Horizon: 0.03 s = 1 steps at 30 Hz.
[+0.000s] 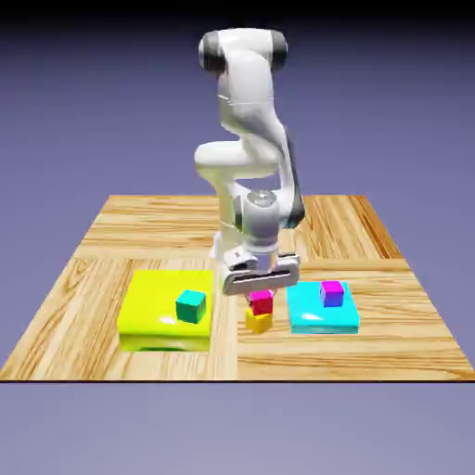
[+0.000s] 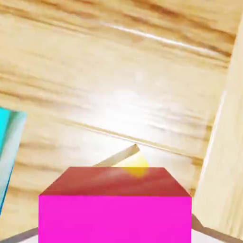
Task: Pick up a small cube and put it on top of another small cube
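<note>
In the exterior view, going from left to right: a large flat yellow block (image 1: 165, 315) is seen on the wooden table (image 1: 93, 269), w/ a teal cube (image 1: 191, 305) placed on its right part. Next, approx. at the middle, the gripper (image 1: 262, 291) is pointed down, and the red cube (image 1: 263, 301) is seen betw. its fingers. The red cube is located directly above the small yellow cube (image 1: 259, 322); whether the two are touching cannot be told. Just beside, at the right, a flat cyan block (image 1: 322, 313) is placed, w/ a purple cube (image 1: 332, 293) on top.

In the hand view, the cyan block (image 2: 8, 147) is cut by the left edge. The red cube (image 2: 115, 211) fills the bottom, w/ a bit of yellow (image 2: 136, 166) shown behind it. The jaws are narrowly closed on the red cube.
</note>
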{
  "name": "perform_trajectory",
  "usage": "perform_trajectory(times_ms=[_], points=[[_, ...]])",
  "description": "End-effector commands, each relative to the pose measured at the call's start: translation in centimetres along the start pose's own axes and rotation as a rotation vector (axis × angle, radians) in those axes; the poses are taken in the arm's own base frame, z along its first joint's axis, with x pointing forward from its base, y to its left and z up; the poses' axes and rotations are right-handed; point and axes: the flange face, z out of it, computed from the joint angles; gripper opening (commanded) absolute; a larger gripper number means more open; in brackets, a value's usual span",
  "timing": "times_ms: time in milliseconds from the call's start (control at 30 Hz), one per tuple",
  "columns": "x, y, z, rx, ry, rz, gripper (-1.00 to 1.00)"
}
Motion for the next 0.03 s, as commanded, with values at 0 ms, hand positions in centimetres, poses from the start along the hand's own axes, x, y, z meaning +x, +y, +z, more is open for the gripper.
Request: perform_trajectory(times_ms=[0], points=[[0.09, -0.06, -0.95, 0.000, 0.000, 0.000, 1.00]])
